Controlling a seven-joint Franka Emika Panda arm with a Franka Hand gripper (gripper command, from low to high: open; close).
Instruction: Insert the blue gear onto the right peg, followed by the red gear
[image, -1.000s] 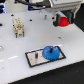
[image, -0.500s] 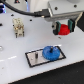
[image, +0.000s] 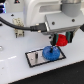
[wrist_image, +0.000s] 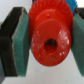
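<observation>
1. Across most of the lower frame of the exterior view lies the white table (image: 15, 65); it carries the plate toward the lower centre.
2. At upper right of that frame, the gripper (image: 61, 41) hangs above the plate's right end; in the wrist view its fingers (wrist_image: 21, 45) are clamped on the red gear (wrist_image: 49, 41) at both flanks, hub hole facing the camera, probably so that the bore can be lined up with a pin.
3. At lower centre, the black-bordered plate (image: 34, 58) lies flat; a thin short pin (image: 36, 57) stands on its left half.
4. On the plate's right half sits the blue gear (image: 51, 52), flat, apparently already on the right peg; the peg's dark tip shows through the hub.
5. The red gear (image: 61, 40) hangs just above and right of the blue one, not touching; by my judgement, lowering it onto that peg remains.
</observation>
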